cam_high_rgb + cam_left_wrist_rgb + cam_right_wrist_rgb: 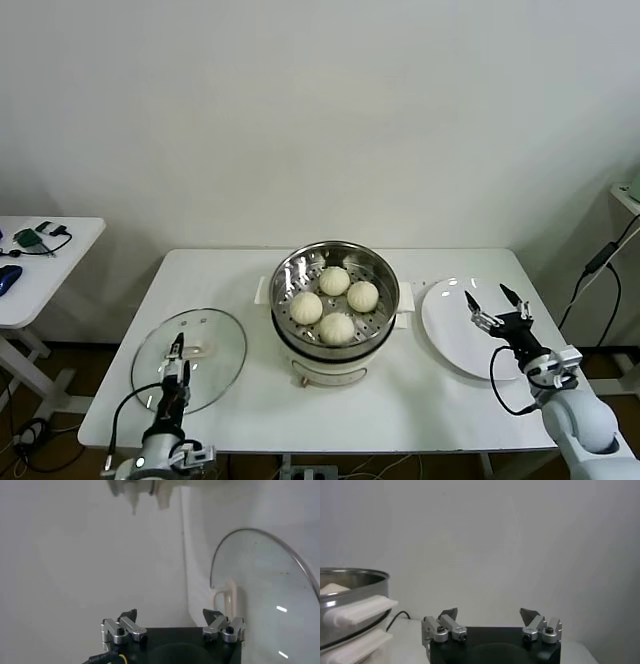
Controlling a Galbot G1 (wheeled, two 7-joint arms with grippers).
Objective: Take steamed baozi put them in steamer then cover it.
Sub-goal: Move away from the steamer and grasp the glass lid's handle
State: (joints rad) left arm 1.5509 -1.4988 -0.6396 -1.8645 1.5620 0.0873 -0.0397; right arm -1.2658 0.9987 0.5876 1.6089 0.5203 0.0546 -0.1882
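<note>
Head view: I see four steamed baozi on the perforated tray of the steamer, mid-table. The cover lies flat by the table's left front edge. Left gripper hangs over the cover's near rim, right gripper over the white plate at the right edge, jaws wide.

Left wrist view: fingers spread wide, cover's handle just beyond.

Right wrist view: fingers spread wide, steamer to one side.

no legible text anywhere
</note>
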